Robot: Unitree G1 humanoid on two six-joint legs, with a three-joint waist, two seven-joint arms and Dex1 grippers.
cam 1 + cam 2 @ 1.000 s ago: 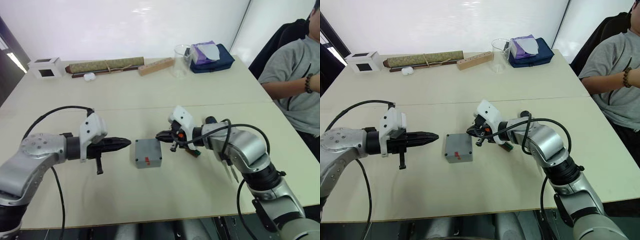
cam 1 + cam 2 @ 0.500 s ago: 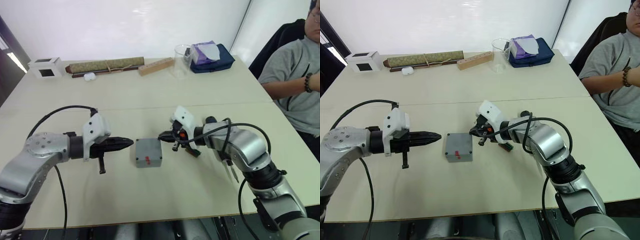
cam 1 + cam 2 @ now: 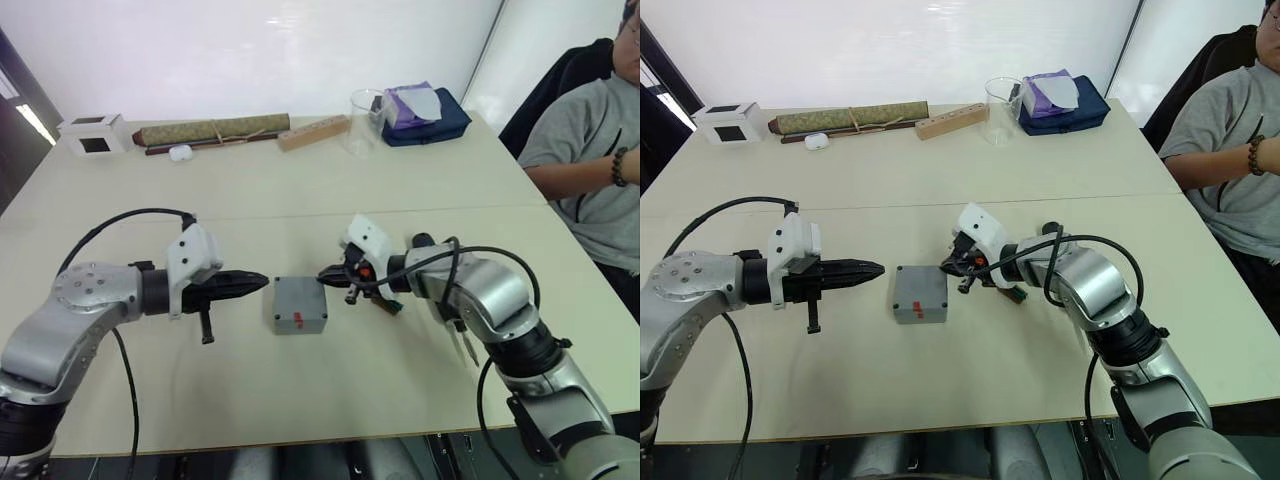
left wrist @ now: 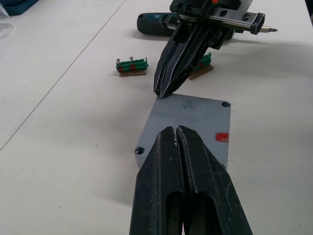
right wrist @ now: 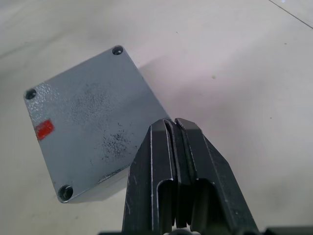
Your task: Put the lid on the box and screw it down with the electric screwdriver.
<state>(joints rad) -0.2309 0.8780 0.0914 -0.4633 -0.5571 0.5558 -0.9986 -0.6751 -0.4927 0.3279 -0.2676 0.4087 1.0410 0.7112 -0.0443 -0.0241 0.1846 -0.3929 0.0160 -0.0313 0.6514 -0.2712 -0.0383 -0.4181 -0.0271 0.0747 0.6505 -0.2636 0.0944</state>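
You have the flat grey plastic lid (image 3: 299, 303) with its small red mark seated on the small square grey box (image 3: 920, 313), mid-surface between both arms. Your left gripper (image 3: 262, 282) points at the box's left edge, fingers pressed together, empty. Your right gripper (image 4: 161, 91) sits at the opposite edge, fingers likewise pressed together. The dark navy pen-shaped electric screwdriver (image 4: 155, 23) lies behind it.

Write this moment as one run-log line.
lid: on box | left gripper: shut, beside lid | right gripper: shut, at lid edge | electric screwdriver: on table
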